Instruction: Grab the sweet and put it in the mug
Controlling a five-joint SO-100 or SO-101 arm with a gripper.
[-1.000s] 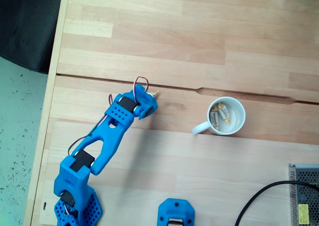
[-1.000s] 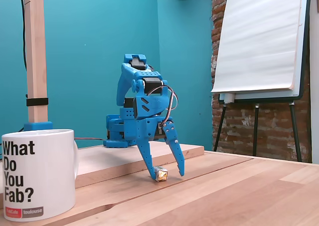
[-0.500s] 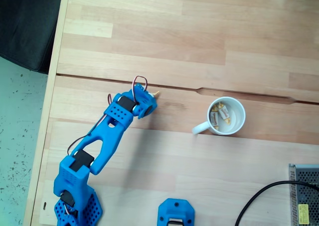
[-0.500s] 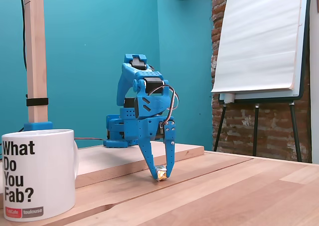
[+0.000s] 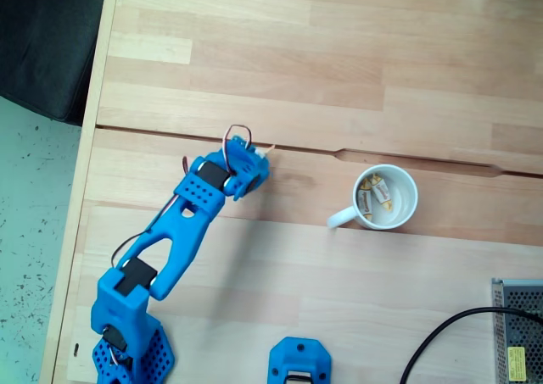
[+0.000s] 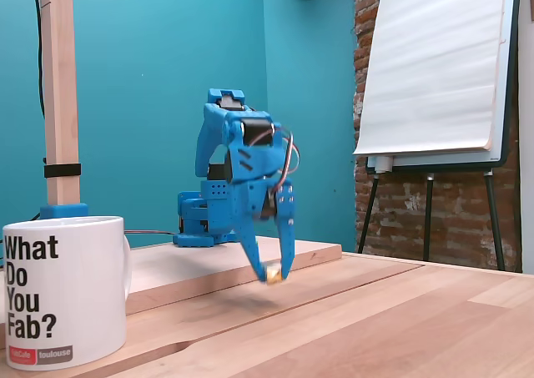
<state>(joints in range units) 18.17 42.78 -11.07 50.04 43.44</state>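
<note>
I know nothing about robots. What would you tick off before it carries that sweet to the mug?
1. Sweet held between the gripper fingers: ok.
2. Sweet off the table: ok, a gap shows below it in the low fixed view.
3. Mug upright, mouth open: ok.
4. Room in the mug: ok, a few sweets inside.
5. Path to the mug free: ok.
6. Grip firm enough: cannot tell.

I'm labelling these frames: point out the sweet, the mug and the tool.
sweet (image 6: 274,274), side fixed view, its wrapped body between the fingertips
mug (image 5: 407,186), top fixed view, its rim
tool (image 6: 273,269), side fixed view, midway between its fingertips
</note>
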